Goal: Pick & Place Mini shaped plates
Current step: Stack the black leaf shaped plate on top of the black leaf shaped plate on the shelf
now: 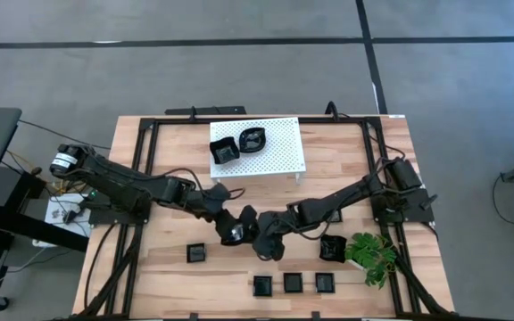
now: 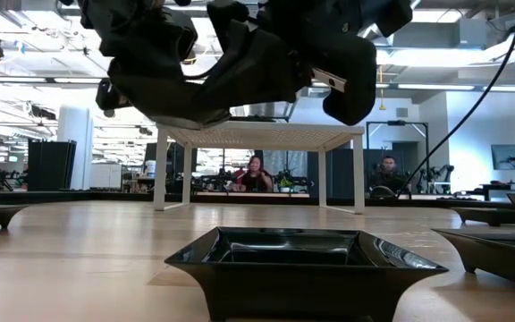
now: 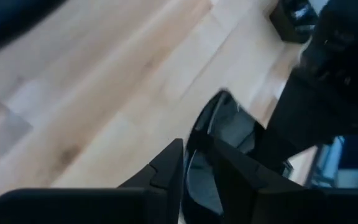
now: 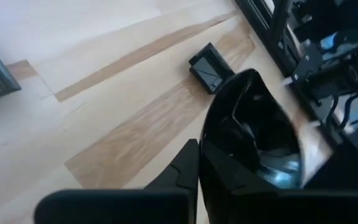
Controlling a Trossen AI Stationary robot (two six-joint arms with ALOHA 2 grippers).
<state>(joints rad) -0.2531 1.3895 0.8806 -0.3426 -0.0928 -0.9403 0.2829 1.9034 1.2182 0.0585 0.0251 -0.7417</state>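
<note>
A small glossy black mini shaped plate [image 1: 234, 235] hangs above the table's middle, between both grippers. My right gripper [image 1: 248, 234] comes from the right and is shut on it. My left gripper [image 1: 226, 227] comes from the left, open. In the left wrist view its fingers [image 3: 169, 171] stand on either side of the plate's rim [image 3: 197, 140] with a gap showing. Two more plates [image 1: 224, 150] [image 1: 253, 139] sit on the white perforated rack [image 1: 279, 156]. Several others [image 1: 293, 283] lie flat on the table's near part. My right gripper pinches the plate's rim [image 4: 209, 152] between its two fingers, one finger inside the dish and one outside. The fingers slant down from the table's right side. The plate [image 4: 253, 130] is lifted clear of the table and stands tilted on edge, with its hollow showing in the right wrist view.
A green leafy plant [image 1: 373, 254] stands at the near right beside a plate [image 1: 332, 248]. One plate [image 1: 197, 254] lies near left, and another [image 2: 302, 259] sits close before the low camera. A black frame [image 1: 145, 178] borders the table. People sit in the room beyond.
</note>
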